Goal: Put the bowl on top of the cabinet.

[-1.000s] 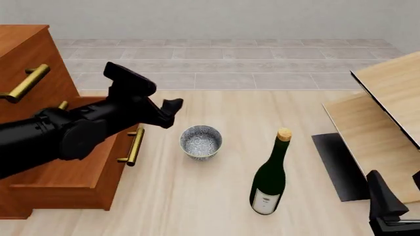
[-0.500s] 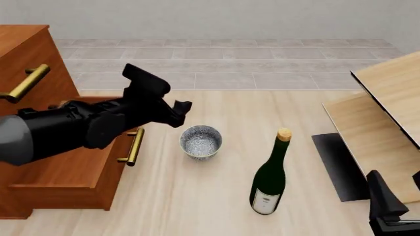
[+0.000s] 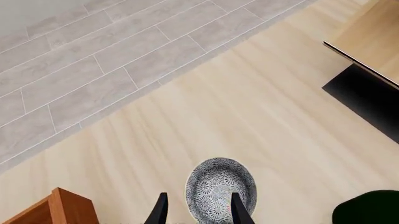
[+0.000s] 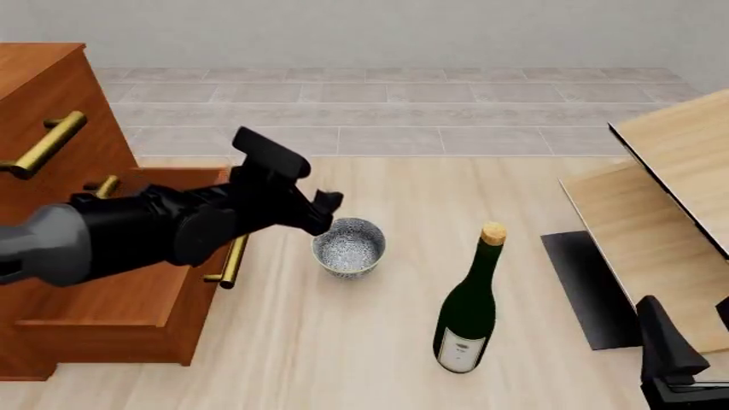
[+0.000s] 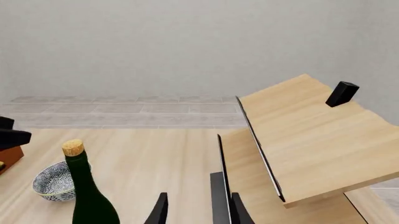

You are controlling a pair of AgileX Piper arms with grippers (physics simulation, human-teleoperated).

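The speckled blue-grey bowl (image 4: 350, 245) stands upright on the pale table, right of the reddish-brown cabinet (image 4: 68, 282), whose lower drawer is pulled out. My left gripper (image 4: 327, 212) hovers open at the bowl's left rim, not touching it. In the left wrist view the bowl (image 3: 221, 186) lies under the left gripper (image 3: 198, 215): one finger is over its inside, the other outside the rim. My right gripper (image 4: 663, 346) stays low at the front right, open and empty (image 5: 198, 212), far from the bowl (image 5: 53, 182).
A dark green wine bottle (image 4: 467, 316) with a cork stands right of the bowl and in front of it. Pale wood furniture with black edging (image 4: 672, 205) fills the right side. Brass bar handles (image 4: 234, 254) stick out from the cabinet drawers.
My left arm has swung right and down, bringing its open gripper from over the drawer to the bowl's left rim. The bowl, the bottle and the right arm have not moved.
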